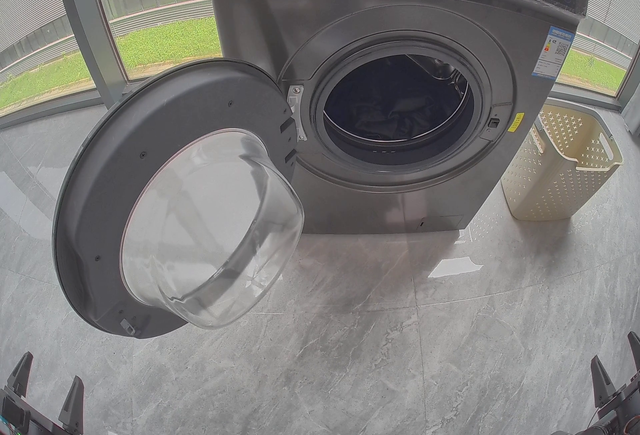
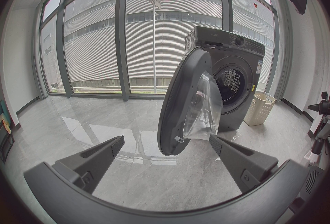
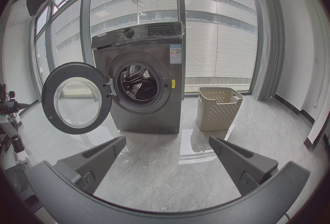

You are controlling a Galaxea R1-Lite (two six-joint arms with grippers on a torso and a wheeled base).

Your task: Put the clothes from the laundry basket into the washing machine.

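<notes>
Facing the washing machine (image 1: 253,23), you see its door (image 1: 100,190) swung fully open on the left of the drum opening. The door's clear bowl juts out between the left gripper (image 1: 48,371) and the machine. Dark clothes (image 1: 393,106) lie inside the drum. The laundry basket (image 1: 543,190) stands upright just beside the machine's right side. The left gripper and the right gripper (image 1: 614,350) sit low before the machine, fingers spread wide, empty.

The head camera looked steeply down, close to the washing machine (image 1: 393,23); both wrist cameras faced it from farther back.
</notes>
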